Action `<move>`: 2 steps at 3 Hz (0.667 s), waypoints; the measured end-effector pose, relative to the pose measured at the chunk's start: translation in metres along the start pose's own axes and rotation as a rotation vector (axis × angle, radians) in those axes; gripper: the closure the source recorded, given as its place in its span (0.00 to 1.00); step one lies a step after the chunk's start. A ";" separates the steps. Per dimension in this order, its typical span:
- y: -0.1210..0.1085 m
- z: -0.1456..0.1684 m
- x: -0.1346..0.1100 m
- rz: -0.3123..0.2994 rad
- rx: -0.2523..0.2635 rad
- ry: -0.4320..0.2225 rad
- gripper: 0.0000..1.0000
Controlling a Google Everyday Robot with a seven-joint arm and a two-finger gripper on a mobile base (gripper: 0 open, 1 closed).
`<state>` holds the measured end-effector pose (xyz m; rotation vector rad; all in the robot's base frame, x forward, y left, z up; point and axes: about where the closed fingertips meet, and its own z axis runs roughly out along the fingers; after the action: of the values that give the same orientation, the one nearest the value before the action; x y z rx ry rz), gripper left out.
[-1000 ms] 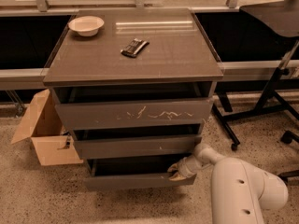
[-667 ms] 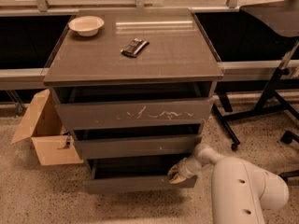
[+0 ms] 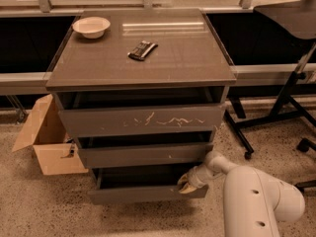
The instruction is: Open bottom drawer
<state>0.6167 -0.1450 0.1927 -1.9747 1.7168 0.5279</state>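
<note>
The bottom drawer (image 3: 143, 194) is the lowest, shortest dark grey-brown front of the cabinet. It stands pulled out a little, with a dark gap showing above its top edge. My gripper (image 3: 185, 183) sits at the drawer's upper right edge, its pale fingertips hooked over the top of the front. The white arm (image 3: 256, 201) reaches in from the lower right. Above are the mid-sized drawer front (image 3: 145, 154) and the tall scratched drawer front (image 3: 143, 120).
A white bowl (image 3: 91, 26) and a dark snack bar (image 3: 142, 50) lie on the cabinet top. An open cardboard box (image 3: 47, 142) stands on the floor at the left. A black chair base (image 3: 276, 115) stands at the right.
The bottom drawer has stayed where it was, with my gripper still at its right top edge. The view still shows the cabinet at the same distance.
</note>
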 end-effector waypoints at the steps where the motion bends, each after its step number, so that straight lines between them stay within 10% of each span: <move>1: 0.000 0.000 0.000 0.000 0.000 0.000 0.36; 2: 0.000 0.000 0.000 0.000 0.000 0.000 0.15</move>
<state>0.6167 -0.1450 0.1926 -1.9747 1.7168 0.5280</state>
